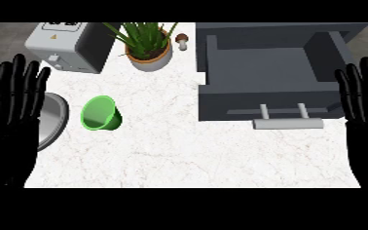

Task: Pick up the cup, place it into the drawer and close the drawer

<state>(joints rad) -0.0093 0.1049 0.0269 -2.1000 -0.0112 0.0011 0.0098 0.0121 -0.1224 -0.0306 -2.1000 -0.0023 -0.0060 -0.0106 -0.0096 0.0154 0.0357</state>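
A green cup (101, 113) stands upright on the white marble counter, left of centre, its mouth facing up. The dark grey drawer (215, 73) stands pulled open at the upper right, nothing inside it, with a pale bar handle (288, 124) on its front. My left hand (20, 95) rests open at the left edge, fingers up, a short way left of the cup. At the right edge my right hand (354, 90) rests open beside the drawer's right wall.
A potted plant (149, 46) stands at the back centre with a small mushroom (182, 40) to its right. A grey toaster (68, 46) sits at the back left. A round metal sink rim (54, 122) shows by the left edge.
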